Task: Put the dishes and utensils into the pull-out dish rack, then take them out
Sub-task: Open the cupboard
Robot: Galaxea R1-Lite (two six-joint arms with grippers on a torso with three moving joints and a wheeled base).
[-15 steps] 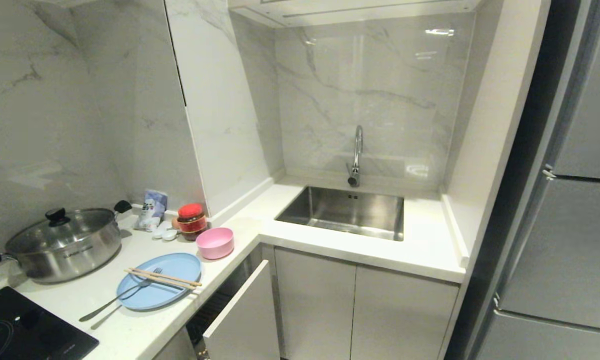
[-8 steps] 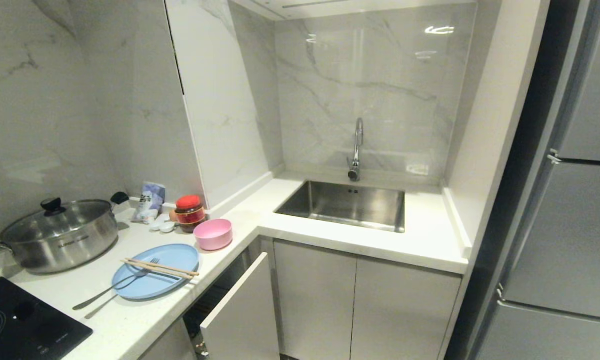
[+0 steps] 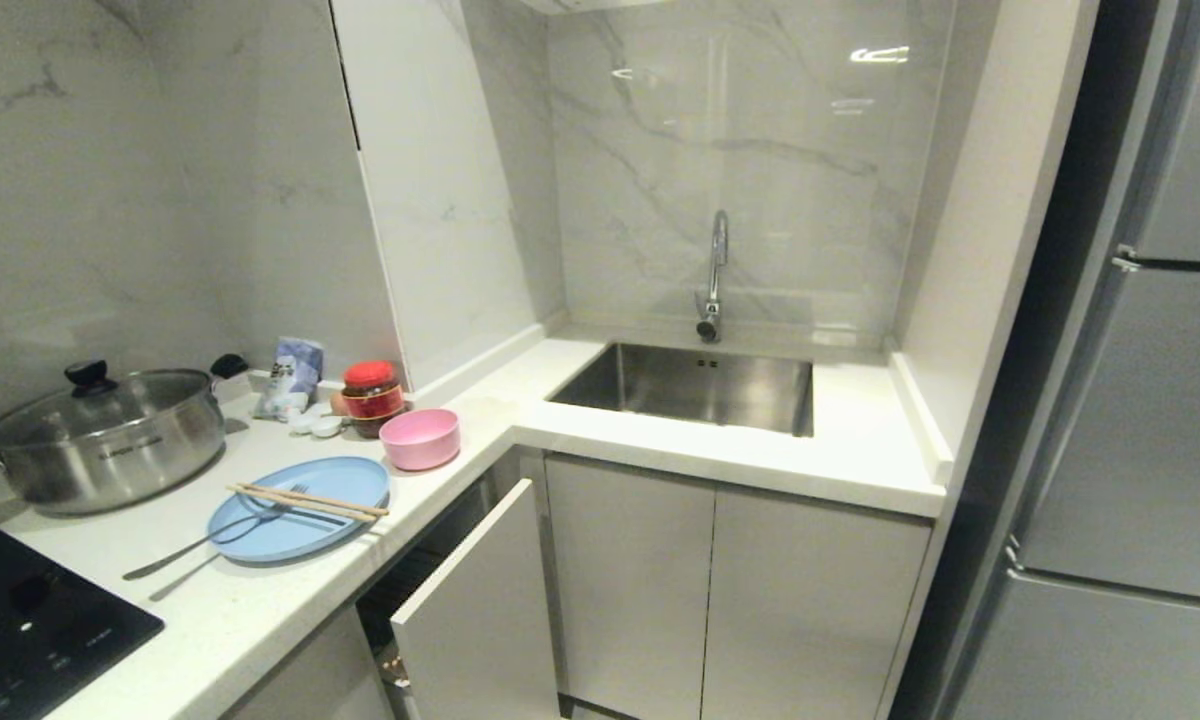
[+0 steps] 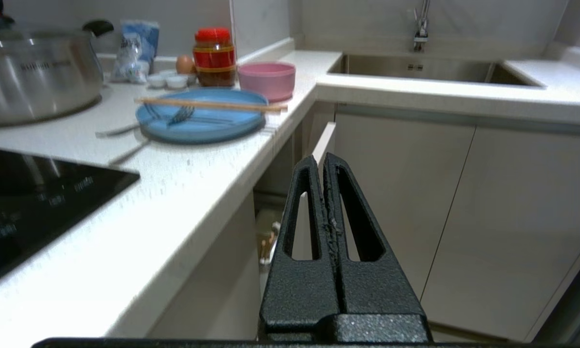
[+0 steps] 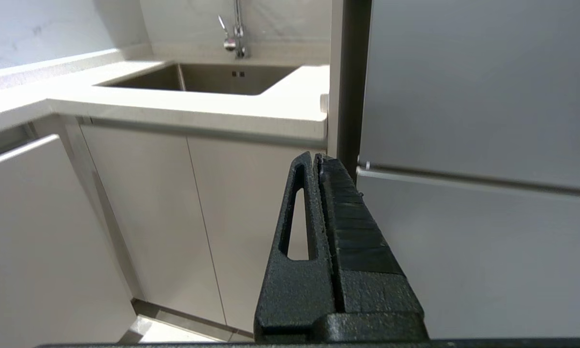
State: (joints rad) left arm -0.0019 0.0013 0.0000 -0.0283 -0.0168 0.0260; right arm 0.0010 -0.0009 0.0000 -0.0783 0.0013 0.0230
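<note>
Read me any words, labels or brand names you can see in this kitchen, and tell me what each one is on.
No text here can be read for certain.
Steel pot: a dark line of lettering on its side, too blurred to read.
Blue and white packet: dark print, too small to read.
Red-lidded jar: a red label, no legible words.
Black cooktop: faint control markings, unreadable.

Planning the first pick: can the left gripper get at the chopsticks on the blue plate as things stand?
Probably yes, once the arm lifts. The chopsticks lie bare across the blue plate near the counter's edge, with nothing over them. The left gripper hangs shut, below counter level, apart from them.
</note>
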